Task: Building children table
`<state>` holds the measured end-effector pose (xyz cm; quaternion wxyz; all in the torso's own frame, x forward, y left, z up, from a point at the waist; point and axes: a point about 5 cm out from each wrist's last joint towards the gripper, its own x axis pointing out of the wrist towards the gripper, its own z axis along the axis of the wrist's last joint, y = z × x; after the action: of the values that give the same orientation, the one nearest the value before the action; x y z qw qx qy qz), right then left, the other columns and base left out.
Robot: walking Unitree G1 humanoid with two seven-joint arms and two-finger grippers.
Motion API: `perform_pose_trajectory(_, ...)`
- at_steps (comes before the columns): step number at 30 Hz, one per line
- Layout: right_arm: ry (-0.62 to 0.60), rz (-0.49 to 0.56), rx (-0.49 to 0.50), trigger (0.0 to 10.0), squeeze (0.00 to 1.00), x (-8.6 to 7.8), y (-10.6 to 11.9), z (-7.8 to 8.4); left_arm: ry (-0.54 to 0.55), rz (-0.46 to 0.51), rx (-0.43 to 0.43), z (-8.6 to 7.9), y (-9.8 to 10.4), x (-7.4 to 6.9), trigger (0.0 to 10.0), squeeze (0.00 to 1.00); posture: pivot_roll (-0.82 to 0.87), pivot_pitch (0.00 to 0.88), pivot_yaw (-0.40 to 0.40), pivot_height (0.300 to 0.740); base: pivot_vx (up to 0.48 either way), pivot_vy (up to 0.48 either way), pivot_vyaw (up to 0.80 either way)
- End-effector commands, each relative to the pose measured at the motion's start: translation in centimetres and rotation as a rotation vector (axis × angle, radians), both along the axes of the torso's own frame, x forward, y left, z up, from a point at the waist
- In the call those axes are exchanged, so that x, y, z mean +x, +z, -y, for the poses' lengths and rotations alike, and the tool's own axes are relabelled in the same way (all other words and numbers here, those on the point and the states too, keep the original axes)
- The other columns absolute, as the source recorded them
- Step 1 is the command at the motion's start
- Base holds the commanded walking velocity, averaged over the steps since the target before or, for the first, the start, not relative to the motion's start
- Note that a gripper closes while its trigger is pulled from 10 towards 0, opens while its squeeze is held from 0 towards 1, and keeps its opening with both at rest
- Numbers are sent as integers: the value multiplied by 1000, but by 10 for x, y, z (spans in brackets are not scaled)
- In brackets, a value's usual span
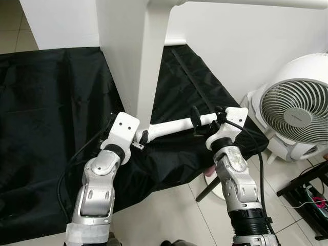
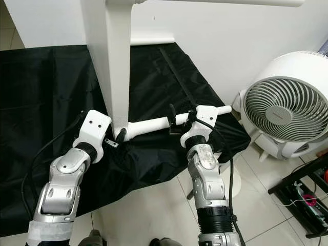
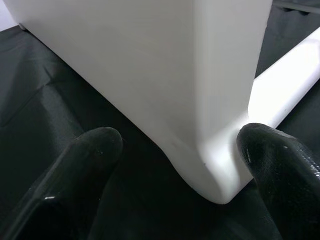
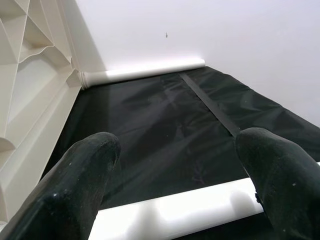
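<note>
Left eye view: both open jaws bracket white table corner and leg (image 1: 177,124)

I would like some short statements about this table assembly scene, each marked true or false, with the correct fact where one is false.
1. The table top stands on its edge on a black cloth. True.
2. The right gripper is at a white table leg that lies near the floor. True.
3. The left gripper is shut on a screwdriver. False: its fingers are open, one on each side of the table top's lower corner.
4. A white fan stands on the robot's left. False: it stands on the robot's right, by the wall.
5. The floor around the cloth is dark carpet. False: it is pale tile.
</note>
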<state>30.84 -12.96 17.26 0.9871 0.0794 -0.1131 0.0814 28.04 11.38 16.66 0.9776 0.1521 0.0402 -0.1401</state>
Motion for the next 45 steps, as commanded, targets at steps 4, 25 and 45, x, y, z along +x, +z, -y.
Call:
perform_pose_trajectory(4, -2, -5, -25, 10000, 0, 2, 2, -1, 298, 72, -93, 3, 4, -2, 10000, 0, 175, 108, -97, 740, 0, 0, 0)
perform_pose_trajectory(25, -61, 2, -94, 10000, 0, 6, 3, 2, 20, 137, -90, 20, 17, -7, 10000, 0, 141, 86, -62, 740, 0, 0, 0)
perform_pose_trajectory(45, -33, -3, -164, 10000, 0, 20, 4, 0, 25, 161, -32, -19, 23, -14, 10000, 0, 159, 64, -95, 740, 0, 0, 0)
